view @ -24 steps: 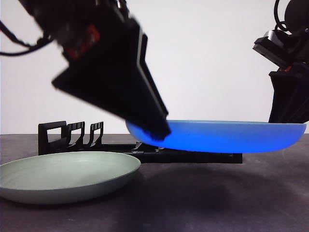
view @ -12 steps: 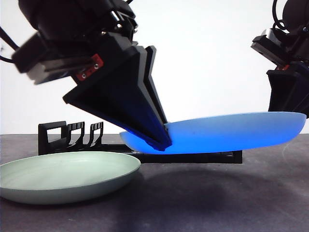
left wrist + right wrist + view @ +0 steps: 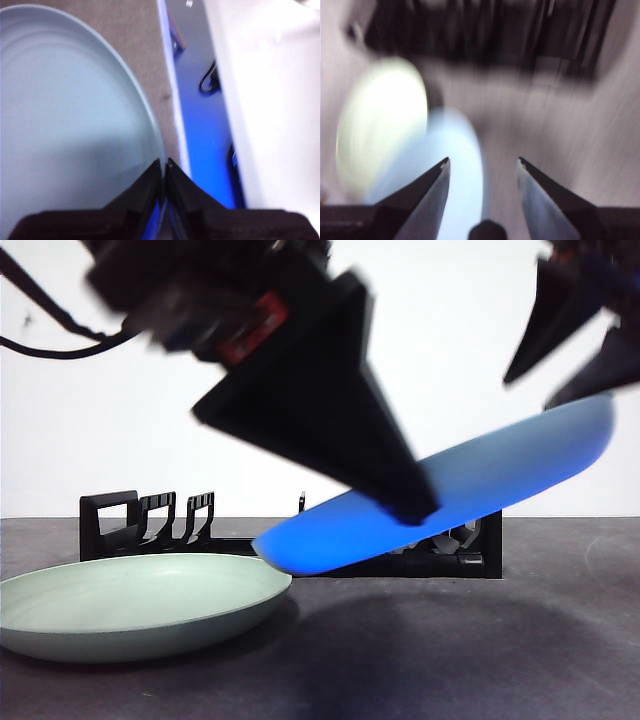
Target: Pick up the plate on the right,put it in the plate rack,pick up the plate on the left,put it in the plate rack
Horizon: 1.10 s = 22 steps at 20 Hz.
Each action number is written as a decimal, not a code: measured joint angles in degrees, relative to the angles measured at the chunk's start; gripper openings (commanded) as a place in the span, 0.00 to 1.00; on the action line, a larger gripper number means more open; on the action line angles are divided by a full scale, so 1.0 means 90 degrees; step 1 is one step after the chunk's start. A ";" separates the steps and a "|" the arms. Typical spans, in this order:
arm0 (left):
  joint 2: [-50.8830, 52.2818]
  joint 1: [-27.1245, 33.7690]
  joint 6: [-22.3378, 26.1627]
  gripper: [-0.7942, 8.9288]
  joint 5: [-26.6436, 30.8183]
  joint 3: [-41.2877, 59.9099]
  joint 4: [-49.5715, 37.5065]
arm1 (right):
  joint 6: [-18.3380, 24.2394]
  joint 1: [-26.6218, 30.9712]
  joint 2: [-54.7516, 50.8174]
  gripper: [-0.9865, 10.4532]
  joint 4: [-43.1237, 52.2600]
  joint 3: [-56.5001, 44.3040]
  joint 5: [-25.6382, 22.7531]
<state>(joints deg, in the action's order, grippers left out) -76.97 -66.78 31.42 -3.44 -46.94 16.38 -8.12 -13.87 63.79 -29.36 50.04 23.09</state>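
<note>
Gripping the rim of the blue plate (image 3: pixel 440 502), my left pincer (image 3: pixel 405 502) has its jaws clamped together on the plate's edge; the left wrist view shows the two black jaws pressed nearly shut on the thin rim of that plate (image 3: pixel 75 125) beside the left pincer (image 3: pixel 164 167). In the front view the blue plate hangs tilted in the air, its low end near the middle of the picture just above the bench (image 3: pixel 450 650) and its high end up at the right. It sits in front of the plate rack (image 3: pixel 290 540), the long black rack lying across the back of the bench with upright prongs along its length; I cannot tell whether the plate touches the rack.

My right pincer (image 3: pixel 575 345) shows at the upper right of the front view, blurred, just above the plate's raised end. In the right wrist view its jaws stand apart around nothing, the right pincer (image 3: pixel 482 167) over the pale blurred blue plate (image 3: pixel 455 165).

The green plate (image 3: pixel 140 605) lies flat on the bench at the left, in front of the rack's left end and, in the front view, meeting the blue plate's low edge.
</note>
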 measured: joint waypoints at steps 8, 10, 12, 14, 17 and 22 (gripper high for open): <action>0.1409 0.0869 -0.2431 0.07 -0.0355 -0.0083 -0.1010 | -0.0287 0.0002 -0.1202 0.28 0.0911 0.0010 -0.1761; 0.1773 0.1530 -0.2871 0.07 -0.0641 -0.0083 -0.1188 | -0.0289 0.0000 -0.1207 0.28 0.0894 0.0010 -0.1758; 0.1948 0.2334 -0.3286 0.07 -0.1190 -0.0083 -0.1637 | -0.0289 0.0000 -0.1209 0.28 0.0884 0.0010 -0.1758; 0.1948 0.3194 -0.3704 0.07 -0.1807 -0.0083 -0.2013 | -0.0289 0.0000 -0.1209 0.28 0.0855 0.0010 -0.1758; 0.1719 0.4464 -0.4231 0.07 -0.2841 -0.0083 -0.2409 | -0.0289 0.0000 -0.1209 0.28 0.0831 0.0010 -0.1758; 0.0780 0.5872 -0.4707 0.07 -0.4291 -0.0083 -0.3077 | -0.0325 0.0000 -0.1209 0.28 0.0828 0.0010 -0.1756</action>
<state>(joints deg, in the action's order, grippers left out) -69.95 -13.93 -10.94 -42.06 -47.68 -11.31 -11.05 -13.87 52.90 -21.91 50.13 7.29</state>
